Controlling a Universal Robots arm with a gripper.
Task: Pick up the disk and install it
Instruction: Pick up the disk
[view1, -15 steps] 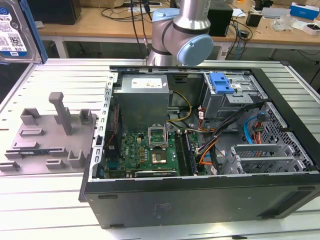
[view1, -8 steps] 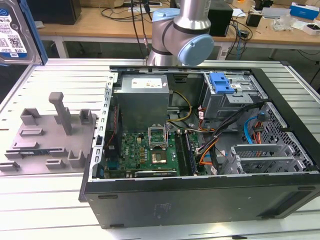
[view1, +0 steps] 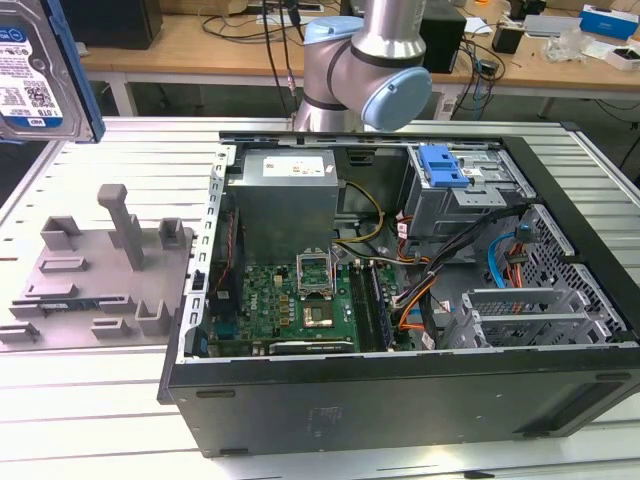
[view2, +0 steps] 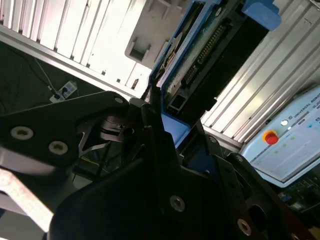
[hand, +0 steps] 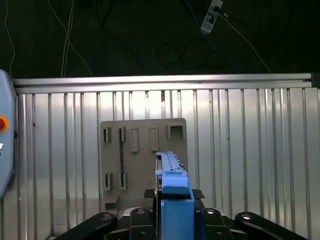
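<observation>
We list: open computer case (view1: 390, 400) on the tabletop (view1: 90, 420), holding motherboard (view1: 290, 300), power supply (view1: 290, 195), drive cage (view1: 460, 205) with blue clip (view1: 443, 165), cables (view1: 425, 285). Beside the case, grey fixture plate (view1: 100, 270). The disk (view1: 40, 70) hangs outside the case, over that plate, gripper (hand: 175, 199) clamped on its blue carrier.

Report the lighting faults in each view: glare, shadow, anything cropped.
Exterior view: even light, the disk cut off by the frame's corner. Second wrist view: table slats wash out white, the gripper reads dark against them. First wrist view: glare on the slats around the grey fixture, floor beyond nearly black.
</observation>
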